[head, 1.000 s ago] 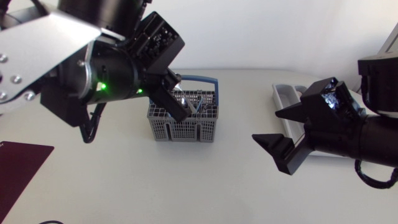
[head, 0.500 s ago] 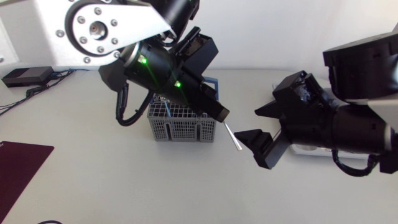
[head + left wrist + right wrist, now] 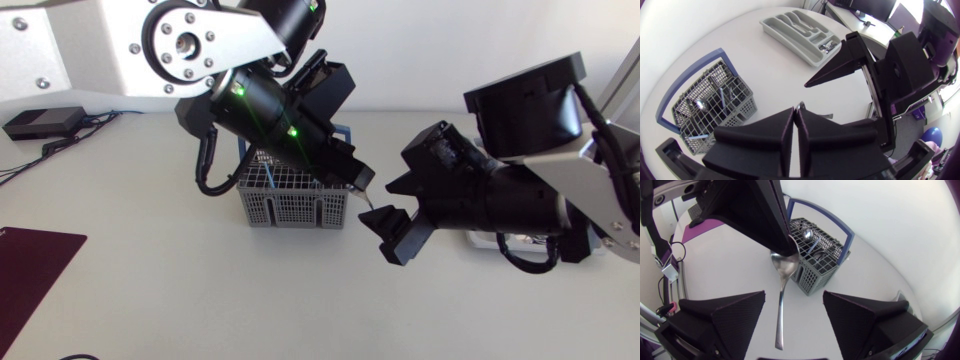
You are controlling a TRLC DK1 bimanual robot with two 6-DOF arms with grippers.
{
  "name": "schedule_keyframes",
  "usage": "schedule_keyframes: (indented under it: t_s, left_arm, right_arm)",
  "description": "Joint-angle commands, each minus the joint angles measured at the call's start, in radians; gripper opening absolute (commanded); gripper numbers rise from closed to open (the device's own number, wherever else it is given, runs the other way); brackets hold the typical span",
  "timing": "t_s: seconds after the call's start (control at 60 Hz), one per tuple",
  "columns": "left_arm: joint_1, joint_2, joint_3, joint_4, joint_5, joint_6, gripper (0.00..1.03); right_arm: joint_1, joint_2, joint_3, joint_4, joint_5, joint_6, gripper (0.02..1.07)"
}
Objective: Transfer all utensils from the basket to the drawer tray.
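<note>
Brought right tool (image 3: 794,300) closer, spread wide astride the spoon (image 3: 780,315) handle, not touching. Held spoon by its bowl in clamped left tool (image 3: 786,249), above tabletop (image 3: 730,265). Left other utensils (image 3: 809,234) in basket (image 3: 815,275) behind; drawer tray (image 3: 771,25) farthest.

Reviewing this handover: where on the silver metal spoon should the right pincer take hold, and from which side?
Grip the slim handle of the silver metal spoon, below the bowl. The left pincer clamps the bowl's tip, so only the handle is free, and it points between the open fingers of the right pincer. Approaching from the handle's free end looks best.
</note>
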Motion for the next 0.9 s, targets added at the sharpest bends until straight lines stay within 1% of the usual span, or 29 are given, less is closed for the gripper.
schedule_keyframes:
  t_s: [0.0,0.05,0.083,0.133,0.267,0.3,0.317,0.383,0.567,0.667,0.75,0.817,0.883]
  left_arm:
    - [0.012,0.011,0.037,-0.012,0.015,-0.023,0.04]
    - [0.013,0.011,0.037,-0.012,0.015,-0.023,0.04]
    - [0.013,0.011,0.037,-0.012,0.015,-0.023,0.04]
    - [0.015,0.011,0.035,-0.014,0.015,-0.023,0.04]
    - [0.018,0.012,0.032,-0.014,0.015,-0.021,0.04]
    - [0.018,0.012,0.032,-0.014,0.015,-0.023,0.04]
    - [0.019,0.012,0.032,-0.014,0.015,-0.021,0.04]
    - [0.021,0.012,0.032,-0.012,0.015,-0.023,0.04]
    - [0.021,0.014,0.034,-0.012,0.015,-0.023,0.04]
    - [0.021,0.015,0.034,-0.012,0.015,-0.023,0.04]
    - [0.019,0.017,0.035,-0.012,0.015,-0.023,0.13]
    - [0.016,0.018,0.037,-0.012,0.015,-0.023,0.23]
    - [0.022,0.018,0.043,-0.012,0.015,-0.023,0.3]
  right_arm:
    - [0.01,0.022,0.023,0.02,-0.007,0.026,0.62]
    - [0.011,0.022,0.023,0.027,-0.009,0.026,0.5]
    - [0.011,0.022,0.023,0.027,-0.009,0.025,0.45]
    - [0.013,0.02,0.023,0.029,-0.007,0.025,0.42]
    - [0.013,0.022,0.02,0.037,-0.006,0.023,0.3]
    - [0.013,0.023,0.018,0.037,-0.006,0.023,0.29]
    - [0.013,0.026,0.018,0.037,-0.006,0.023,0.26]
    - [0.013,0.031,0.016,0.037,-0.006,0.022,0.21]
    - [0.027,0.037,0.003,0.029,-0.009,0.014,0.15]
    - [0.036,0.04,-0.007,0.027,-0.011,0.002,0.14]
    - [0.043,0.039,-0.011,0.026,-0.012,-0.007,0.13]
    - [0.048,0.042,-0.011,0.021,-0.023,-0.011,0.13]
    - [0.048,0.043,-0.014,0.017,-0.035,-0.015,0.13]
